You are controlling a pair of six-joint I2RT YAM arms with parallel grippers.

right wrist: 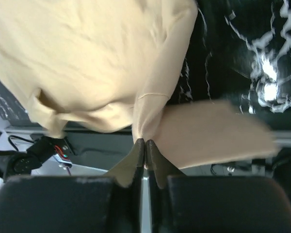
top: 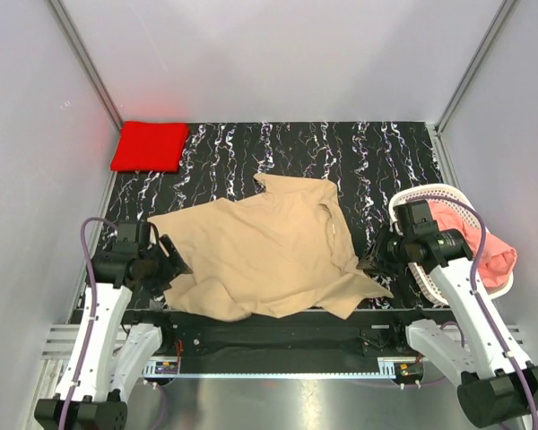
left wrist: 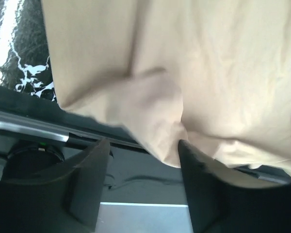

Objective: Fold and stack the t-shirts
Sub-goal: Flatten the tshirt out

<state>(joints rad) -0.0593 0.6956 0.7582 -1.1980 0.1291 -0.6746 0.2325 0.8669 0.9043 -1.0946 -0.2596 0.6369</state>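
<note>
Your tan tee (top: 269, 251) is plain beige, no print. Under it the table (top: 377, 152) is black with white marble veining. Behind the tan tee to its left, you have a plain bright red tee (top: 150, 146); to its right, a salmon-pink tee (top: 493, 260) in a white lattice basket (top: 430, 187). Flanking it, the left arm (top: 94, 327) and right arm (top: 466, 305) are white with black wrists.

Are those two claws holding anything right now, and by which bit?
The right gripper pinches the tan t-shirt by a fold at its near right edge. The left gripper stands open beside the shirt, holding nothing.
</note>
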